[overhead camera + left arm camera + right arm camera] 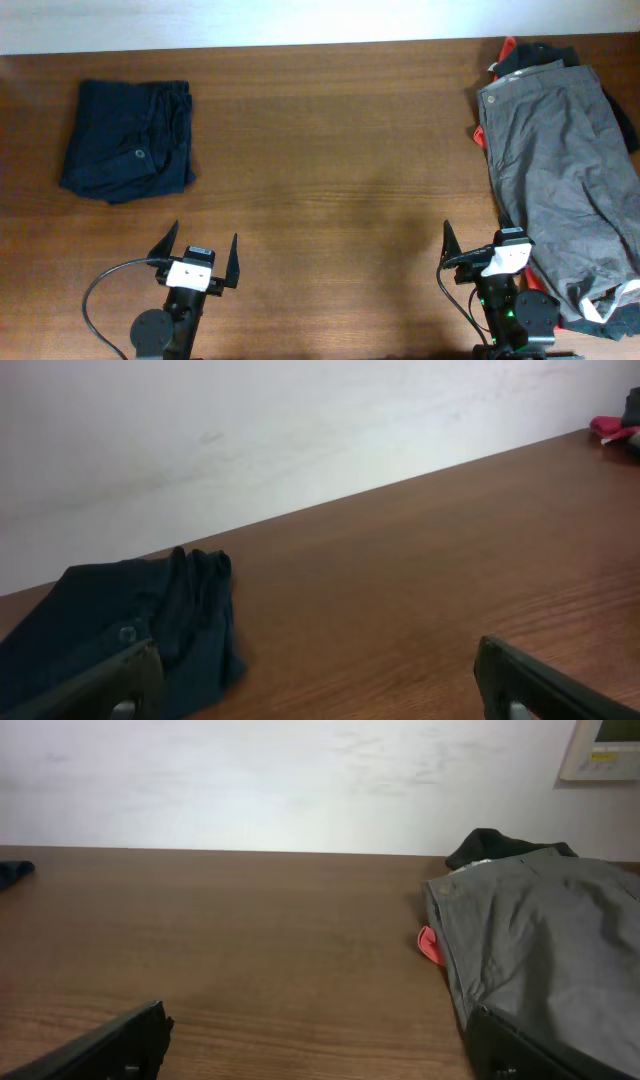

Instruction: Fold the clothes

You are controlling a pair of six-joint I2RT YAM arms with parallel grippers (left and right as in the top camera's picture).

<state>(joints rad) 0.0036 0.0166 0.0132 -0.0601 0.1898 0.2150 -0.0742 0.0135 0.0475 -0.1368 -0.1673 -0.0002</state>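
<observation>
The middle of the table (330, 150) is bare brown wood from the far edge to the near edge, the widest open stretch for either arm. The navy trousers (128, 140) lie folded near the far left corner, well apart from the left gripper (204, 238), which sits at the near edge with its jaws spread wide and nothing between them. In the left wrist view the navy trousers (120, 620) lie ahead and to the left of the open fingers (100, 685). The grey trousers (560, 170) are spread wrinkled along the right edge, from the far right corner almost to the near edge. They lie over red cloth (479, 135) and black cloth (535, 55) that show at their far end. The right gripper (488, 240) is at the near edge just beside them, jaws wide and holding nothing. Its right finger (500, 1040) meets the trousers' side edge in the picture, though I cannot tell whether it touches. Beyond the far edge rises a plain pale wall (250, 780) with a small panel (605, 745) on it.
</observation>
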